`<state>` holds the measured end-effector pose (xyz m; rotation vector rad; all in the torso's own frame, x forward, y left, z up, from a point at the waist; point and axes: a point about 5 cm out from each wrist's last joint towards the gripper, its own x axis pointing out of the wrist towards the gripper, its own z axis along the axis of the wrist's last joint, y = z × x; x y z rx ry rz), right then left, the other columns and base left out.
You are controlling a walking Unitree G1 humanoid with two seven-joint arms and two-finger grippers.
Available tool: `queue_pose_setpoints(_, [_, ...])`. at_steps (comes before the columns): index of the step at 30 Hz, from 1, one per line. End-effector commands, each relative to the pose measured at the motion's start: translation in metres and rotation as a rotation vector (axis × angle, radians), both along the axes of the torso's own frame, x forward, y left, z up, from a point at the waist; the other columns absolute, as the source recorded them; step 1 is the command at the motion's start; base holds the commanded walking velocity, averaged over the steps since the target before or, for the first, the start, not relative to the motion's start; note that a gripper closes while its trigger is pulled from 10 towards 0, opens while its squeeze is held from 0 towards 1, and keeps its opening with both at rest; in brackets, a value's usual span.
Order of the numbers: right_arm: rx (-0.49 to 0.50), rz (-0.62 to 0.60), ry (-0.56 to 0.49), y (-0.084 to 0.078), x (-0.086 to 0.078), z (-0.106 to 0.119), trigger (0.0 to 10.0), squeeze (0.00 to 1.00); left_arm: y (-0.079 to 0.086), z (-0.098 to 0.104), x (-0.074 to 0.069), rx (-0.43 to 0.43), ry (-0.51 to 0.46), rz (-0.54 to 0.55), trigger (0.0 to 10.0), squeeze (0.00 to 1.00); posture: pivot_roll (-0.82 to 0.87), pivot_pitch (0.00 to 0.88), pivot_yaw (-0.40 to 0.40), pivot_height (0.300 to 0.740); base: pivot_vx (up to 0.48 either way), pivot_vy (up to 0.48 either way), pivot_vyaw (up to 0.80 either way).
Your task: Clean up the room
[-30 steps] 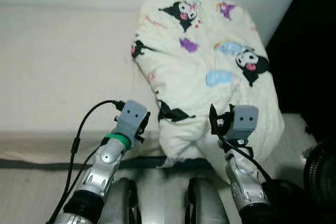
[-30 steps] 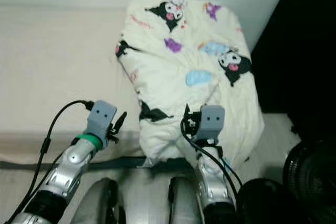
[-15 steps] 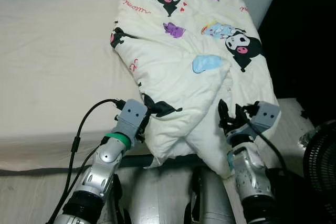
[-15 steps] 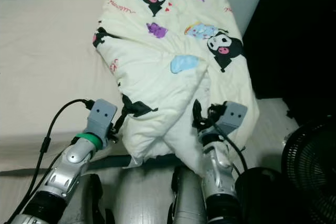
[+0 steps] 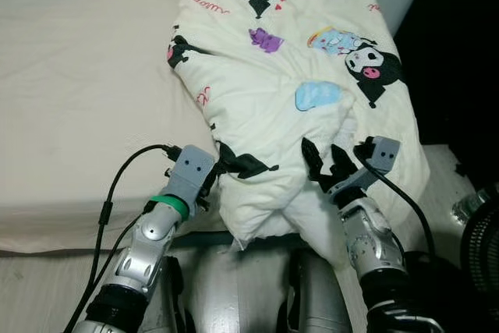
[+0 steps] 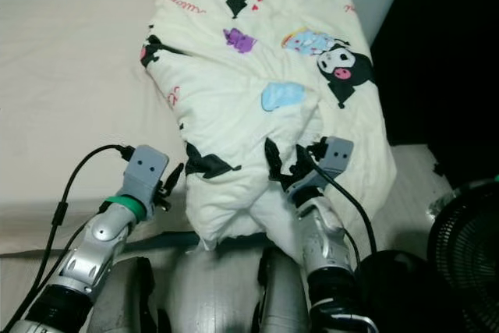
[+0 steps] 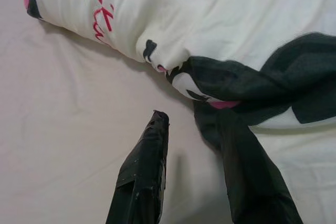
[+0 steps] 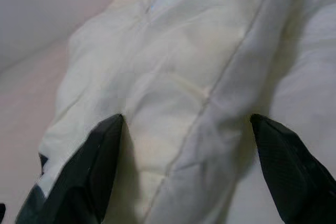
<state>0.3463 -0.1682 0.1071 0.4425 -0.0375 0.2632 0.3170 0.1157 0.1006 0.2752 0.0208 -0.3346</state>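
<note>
While crumpled, cream cartoon-print quilt (image 5: 296, 99) lies bunched on pale bed (image 5: 86, 115).

2 silver arms, grey wrist boxes, black cables, green left wrist band (image 5: 170, 205)

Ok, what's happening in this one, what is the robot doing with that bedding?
The robot stands at the bed, working on a cartoon-print comforter bunched on the mattress. Its right gripper is open, fingers spread over a fold near the comforter's front edge. The left gripper is open beside the comforter's near corner, holding nothing yet.
</note>
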Motion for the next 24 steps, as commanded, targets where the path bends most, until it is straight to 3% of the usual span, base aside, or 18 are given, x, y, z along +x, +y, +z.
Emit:
queue_pose_setpoints(1, [0.057,0.04,0.037,0.003,0.001,-0.006,0.0,0.0,0.002,-0.006,-0.004,0.018,0.029,-0.001,10.0,0.0,0.0,0.111,0.09,0.572,0.0,0.0,0.0])
queue_pose_setpoints(8, [0.058,0.108,0.007,0.011,0.002,-0.002,0.0,0.0,0.002,-0.006,-0.004,0.021,0.03,0.001,10.0,0.0,0.01,0.114,0.09,0.572,0.0,0.0,0.0])
queue_pose_setpoints(11, [-0.041,0.283,-0.041,0.027,-0.007,-0.001,0.0,0.0,0.001,-0.006,-0.004,0.021,0.035,0.001,10.0,0.0,-0.01,0.117,0.089,0.572,0.0,0.0,0.0])
queue_pose_setpoints(12, [-0.041,0.283,-0.041,0.027,-0.007,-0.001,0.0,0.0,0.001,-0.006,-0.004,0.021,0.035,0.001,10.0,0.0,-0.01,0.117,0.089,0.572,0.0,0.0,0.0])
queue_pose_setpoints(14, [-0.127,0.437,-0.064,0.039,-0.018,-0.003,0.0,0.0,0.0,-0.006,-0.004,0.018,0.037,0.0,10.0,0.0,-0.02,0.116,0.087,0.572,0.0,0.0,0.0])
queue_pose_setpoints(15, [-0.127,0.437,-0.064,0.039,-0.018,-0.003,0.0,0.0,0.0,-0.006,-0.004,0.018,0.037,0.0,10.0,0.0,-0.02,0.116,0.087,0.572,0.0,0.0,0.0])
queue_pose_setpoints(17, [-0.234,0.584,-0.079,0.047,-0.032,-0.006,0.0,0.0,0.0,-0.003,-0.001,0.012,0.033,0.005,10.0,0.0,-0.02,0.117,0.084,0.572,0.0,0.0,0.0])
queue_pose_setpoints(20, [-0.271,0.637,-0.082,0.05,-0.036,-0.008,0.0,0.0,0.0,-0.002,0.0,0.01,0.031,0.008,10.0,0.0,-0.02,0.117,0.084,0.572,0.0,0.0,0.0])
queue_pose_setpoints(23, [-0.375,0.838,-0.096,0.064,-0.048,-0.008,0.0,0.0,0.009,0.017,0.01,-0.028,-0.024,0.053,10.0,0.0,-0.03,0.116,0.076,0.572,0.0,0.0,0.0])
queue_pose_setpoints(24, [-0.375,0.838,-0.096,0.064,-0.048,-0.008,0.0,0.0,0.009,0.017,0.01,-0.028,-0.024,0.053,10.0,0.0,-0.03,0.116,0.076,0.572,0.0,0.0,0.0])
